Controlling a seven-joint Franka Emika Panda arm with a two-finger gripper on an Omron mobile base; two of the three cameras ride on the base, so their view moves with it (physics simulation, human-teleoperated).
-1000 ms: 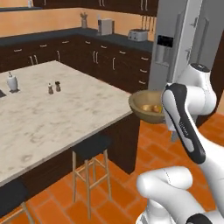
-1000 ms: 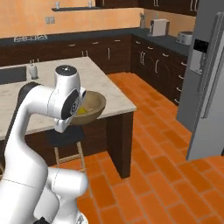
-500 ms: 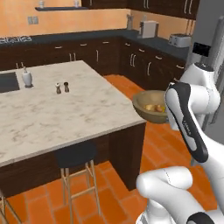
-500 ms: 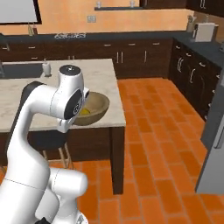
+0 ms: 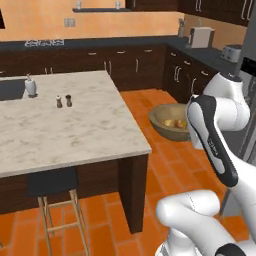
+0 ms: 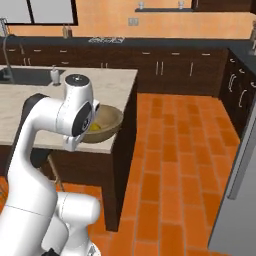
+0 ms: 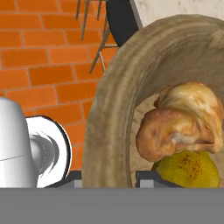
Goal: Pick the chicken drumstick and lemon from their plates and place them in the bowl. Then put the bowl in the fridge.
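A: Step? Where's the bowl (image 5: 170, 121)?
B: Carrying it off the counter; drumstick (image 7: 181, 124) and lemon (image 7: 188, 169) inside. Gripper (image 7: 106, 178) is clamping its rim. Next: turning toward the fridge (image 6: 239, 165).

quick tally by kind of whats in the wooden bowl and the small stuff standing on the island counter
Chicken drumstick: 1, in the bowl
Lemon: 1, in the bowl, under the drumstick
Small shakers: 2, on the island counter
White bottle: 1, on the counter by the sink
Total: 5
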